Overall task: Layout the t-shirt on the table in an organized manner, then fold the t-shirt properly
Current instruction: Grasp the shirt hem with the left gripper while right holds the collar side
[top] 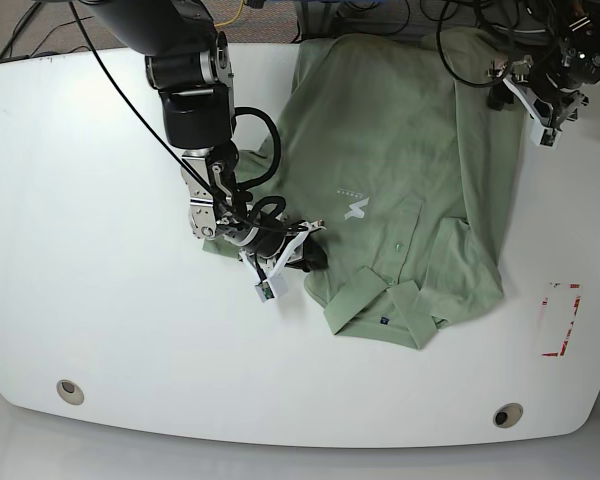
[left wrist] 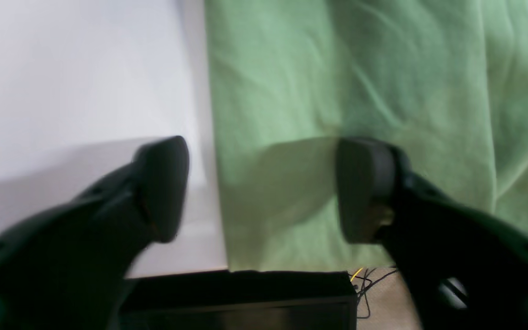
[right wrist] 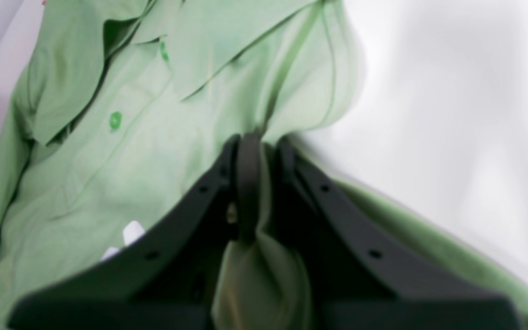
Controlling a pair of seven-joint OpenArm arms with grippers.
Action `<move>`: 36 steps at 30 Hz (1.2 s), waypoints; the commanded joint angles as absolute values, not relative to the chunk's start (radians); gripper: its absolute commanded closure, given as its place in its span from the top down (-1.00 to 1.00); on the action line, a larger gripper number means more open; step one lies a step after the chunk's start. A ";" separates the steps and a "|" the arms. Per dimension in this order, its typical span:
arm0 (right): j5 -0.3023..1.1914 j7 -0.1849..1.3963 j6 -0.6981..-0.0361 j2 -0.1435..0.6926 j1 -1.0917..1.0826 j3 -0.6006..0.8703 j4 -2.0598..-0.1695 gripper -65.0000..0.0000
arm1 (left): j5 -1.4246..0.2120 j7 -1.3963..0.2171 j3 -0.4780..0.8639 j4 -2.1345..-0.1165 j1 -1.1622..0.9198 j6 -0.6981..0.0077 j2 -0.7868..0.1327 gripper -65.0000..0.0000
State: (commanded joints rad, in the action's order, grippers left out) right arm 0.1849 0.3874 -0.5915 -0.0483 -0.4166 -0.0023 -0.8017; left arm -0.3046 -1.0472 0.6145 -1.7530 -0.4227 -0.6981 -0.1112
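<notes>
One t-shirt [top: 380, 170] points collar-nearest; right pincer [right wrist: 266, 142] clamps it, left pincer's [left wrist: 264, 188] fingertips apart.

Open white table [top: 110, 330] spreads across the left and lower left of the base view, offering passage there. The right arm [top: 202, 130] blocks the upper left centre; the left arm [top: 570, 60] obstructs the upper right corner.

From my station I see black cables [top: 383, 27] running past the tabletop's far edge. A yellow wire [left wrist: 356, 274] shows there too, above a tan floor [left wrist: 385, 300], next to a black box-like object [left wrist: 241, 293] just beyond that edge.
</notes>
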 joint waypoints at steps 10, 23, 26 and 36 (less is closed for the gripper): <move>0.177 0.406 -0.591 -0.047 -0.412 -0.002 -0.880 -1.00 | -0.300 -1.047 0.613 -1.765 -0.403 -0.698 -0.114 -1.00; 0.185 0.501 -0.582 0.047 -0.444 0.004 -1.064 -1.00 | -0.027 -1.056 0.344 -1.788 -0.081 -0.698 -0.194 -1.00; 0.185 0.501 -0.582 0.088 -0.467 0.028 -1.064 -1.00 | 0.030 -1.112 0.306 -1.787 0.033 -0.698 -0.209 -1.00; 0.186 0.503 -0.591 0.214 -0.450 0.205 -1.064 -1.00 | 0.042 -1.178 0.222 -1.781 0.303 -0.698 -0.216 -0.60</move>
